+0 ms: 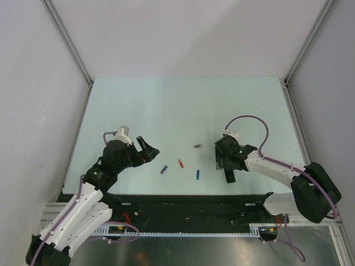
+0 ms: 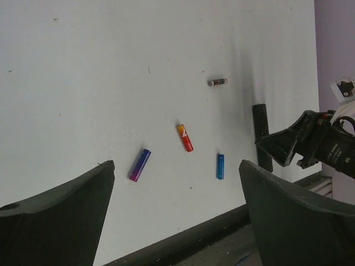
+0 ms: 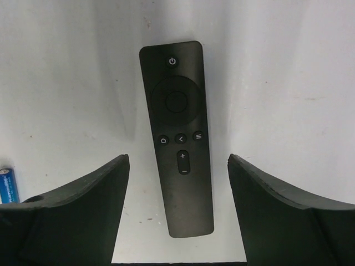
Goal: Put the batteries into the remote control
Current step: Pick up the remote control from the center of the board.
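Black remote control (image 3: pixel 178 138) lies buttons-up on worktop (image 3: pixel 277 83); likely rigid, light, slick. Pinch across long edges, mid-length. Right hand (image 3: pixel 178 162) spread, straddling it, not touching. Left hand (image 2: pixel 177 166) spread, empty, facing four loose batteries (image 2: pixel 185 138), prone to rolling.

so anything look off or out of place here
Nothing damaged or spilled. The remote control lies buttons up under the open right gripper, its battery side hidden; the batteries lie scattered at odd angles.

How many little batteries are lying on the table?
4, all loose on the table: a silvery-dark one farthest back, a red-orange one in the middle, a purple-blue one to its left, a bright blue one nearest the front edge. None looks hidden.
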Tool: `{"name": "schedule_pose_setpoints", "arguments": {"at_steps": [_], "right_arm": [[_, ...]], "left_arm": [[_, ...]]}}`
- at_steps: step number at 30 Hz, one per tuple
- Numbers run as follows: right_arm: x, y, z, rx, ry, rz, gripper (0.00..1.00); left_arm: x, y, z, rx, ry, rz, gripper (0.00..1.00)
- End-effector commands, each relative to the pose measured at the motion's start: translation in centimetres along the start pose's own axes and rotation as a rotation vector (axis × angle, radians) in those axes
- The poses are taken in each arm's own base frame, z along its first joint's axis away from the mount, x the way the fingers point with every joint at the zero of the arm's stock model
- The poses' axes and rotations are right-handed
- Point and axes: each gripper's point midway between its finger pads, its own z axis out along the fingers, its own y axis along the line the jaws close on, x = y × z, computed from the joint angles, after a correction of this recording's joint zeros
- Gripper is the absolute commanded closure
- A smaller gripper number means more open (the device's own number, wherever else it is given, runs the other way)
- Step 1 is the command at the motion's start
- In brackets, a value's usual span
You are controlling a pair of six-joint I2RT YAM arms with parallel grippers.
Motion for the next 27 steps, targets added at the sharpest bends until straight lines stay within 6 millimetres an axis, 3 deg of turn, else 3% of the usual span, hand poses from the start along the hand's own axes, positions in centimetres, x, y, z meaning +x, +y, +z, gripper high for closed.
{"name": "schedule_pose_setpoints", "arguments": {"at_steps": [1, 15, 27], "right_arm": [[-0.9, 1.2, 0.3, -0.049, -0.031, -0.007, 0.26], [0.4, 0.6, 1.6, -0.015, 0.025, 0.001, 0.35], [0.5, 2.1, 1.2, -0.081, 0.039, 0.038, 0.68]], "left_arm": [[0.2, -0.5, 0.1, 0.04, 0.007, 0.02, 0.03], [0.3, -0.8, 0.2, 0.046, 0.022, 0.013, 0.04], [0.7, -0.7, 0.1, 0.054, 0.028, 0.011, 0.04]]}}
